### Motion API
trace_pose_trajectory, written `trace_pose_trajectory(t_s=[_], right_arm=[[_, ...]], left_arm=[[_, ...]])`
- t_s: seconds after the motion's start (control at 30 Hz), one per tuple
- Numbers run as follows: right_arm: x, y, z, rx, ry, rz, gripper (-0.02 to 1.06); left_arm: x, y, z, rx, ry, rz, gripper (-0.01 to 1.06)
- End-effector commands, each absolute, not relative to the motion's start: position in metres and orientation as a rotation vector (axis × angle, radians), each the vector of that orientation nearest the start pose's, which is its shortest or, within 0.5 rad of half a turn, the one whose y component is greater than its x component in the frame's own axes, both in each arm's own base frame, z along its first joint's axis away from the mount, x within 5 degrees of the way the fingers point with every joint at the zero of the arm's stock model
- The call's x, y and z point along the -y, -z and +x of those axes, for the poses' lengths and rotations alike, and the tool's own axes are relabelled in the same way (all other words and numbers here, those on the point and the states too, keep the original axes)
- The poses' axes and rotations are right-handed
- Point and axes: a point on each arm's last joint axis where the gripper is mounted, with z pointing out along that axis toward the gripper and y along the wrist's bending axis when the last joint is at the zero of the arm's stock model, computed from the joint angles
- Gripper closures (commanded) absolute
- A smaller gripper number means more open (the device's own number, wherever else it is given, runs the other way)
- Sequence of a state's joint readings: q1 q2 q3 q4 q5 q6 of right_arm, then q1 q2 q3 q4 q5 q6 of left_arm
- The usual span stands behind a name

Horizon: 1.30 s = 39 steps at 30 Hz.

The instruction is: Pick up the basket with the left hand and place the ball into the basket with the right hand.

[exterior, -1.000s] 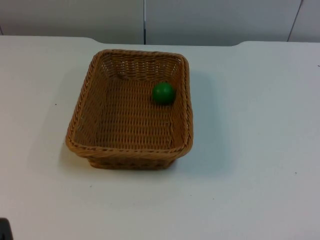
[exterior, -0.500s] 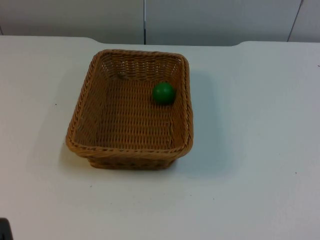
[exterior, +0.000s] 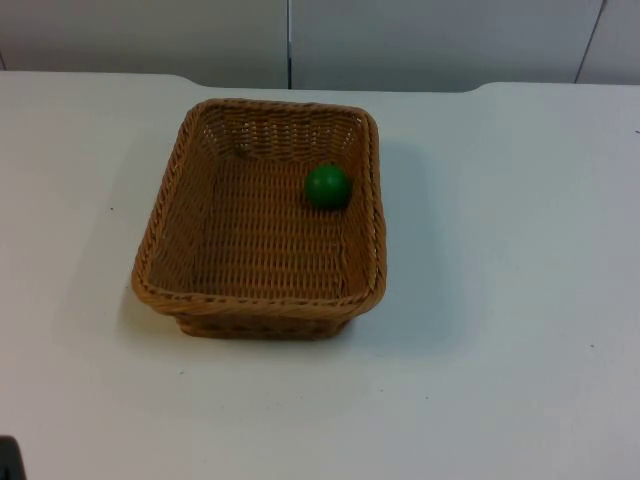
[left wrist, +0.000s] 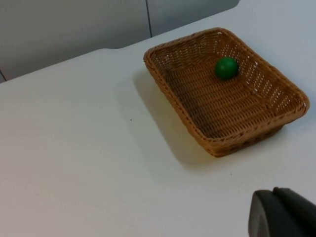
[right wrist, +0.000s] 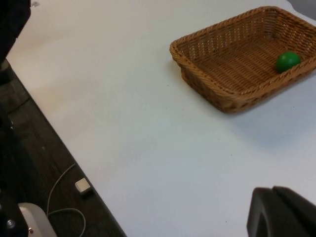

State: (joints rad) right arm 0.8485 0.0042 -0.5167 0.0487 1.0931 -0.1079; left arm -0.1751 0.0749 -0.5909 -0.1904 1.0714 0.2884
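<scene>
A brown wicker basket stands on the white table, a little left of the middle. A green ball lies inside it, against the right wall near the far end. The left wrist view takes in the basket and the ball from a distance, with my left gripper held well back from them. My right gripper also hangs far from the basket and the ball. Both arms wait away from the basket.
The grey partition wall closes the table at the back. In the right wrist view the table's edge drops to a dark floor with a cable and a small white box. A small black part sits at the table's front left.
</scene>
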Motion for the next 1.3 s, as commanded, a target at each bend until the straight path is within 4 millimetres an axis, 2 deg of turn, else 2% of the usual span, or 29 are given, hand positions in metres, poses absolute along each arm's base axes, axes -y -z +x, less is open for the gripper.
trace_pose_trajectory(t_s=[0.0,0.23,0.33,0.47,0.6,0.63,0.7,0.87,0.97,1.03,1.07,1.27], right_arm=[[0.003,-0.279,-0.007,-1.857,-0.510,-0.961,1.05],[0.003,-0.279,-0.008,-1.861,-0.509,-0.952,1.05],[0.002,-0.279,-0.008,-1.892,-0.462,-0.872,1.05],[0.001,-0.279,-0.008,-1.942,-0.369,-0.721,1.05],[-0.001,-0.279,-0.008,-2.007,-0.205,-0.453,1.05],[-0.001,-0.279,-0.008,-2.007,-0.205,-0.453,1.05],[-0.003,-0.279,-0.008,-2.033,-0.099,-0.281,1.05],[-0.004,-0.279,-0.007,-2.048,0.009,-0.103,1.05],[-0.004,-0.279,-0.007,-2.051,0.040,-0.052,1.05],[-0.005,-0.279,-0.007,-2.051,0.063,-0.014,1.05],[-0.005,-0.279,-0.007,-2.052,0.072,0.000,1.05],[-0.005,-0.279,-0.006,-2.052,0.081,0.022,1.05]], left_arm=[[0.015,-0.302,-0.006,-1.954,0.175,0.477,1.05],[0.015,-0.304,-0.005,-1.936,0.173,0.470,1.05],[0.015,-0.303,-0.006,-1.941,0.174,0.472,1.05],[0.015,-0.301,-0.007,-1.968,0.176,0.482,1.05],[0.015,-0.301,-0.007,-1.974,0.173,0.478,1.05],[0.015,-0.301,-0.007,-1.974,0.173,0.478,1.05],[0.012,-0.300,-0.006,-1.991,0.154,0.436,1.05],[0.006,-0.299,-0.005,-2.005,0.107,0.353,1.05],[0.005,-0.300,-0.007,-1.979,0.110,0.333,1.05],[0.004,-0.293,-0.010,-1.956,0.109,0.329,1.05],[0.004,-0.287,-0.009,-1.974,0.110,0.332,1.05],[0.004,-0.284,-0.009,-2.001,0.108,0.337,1.05]])
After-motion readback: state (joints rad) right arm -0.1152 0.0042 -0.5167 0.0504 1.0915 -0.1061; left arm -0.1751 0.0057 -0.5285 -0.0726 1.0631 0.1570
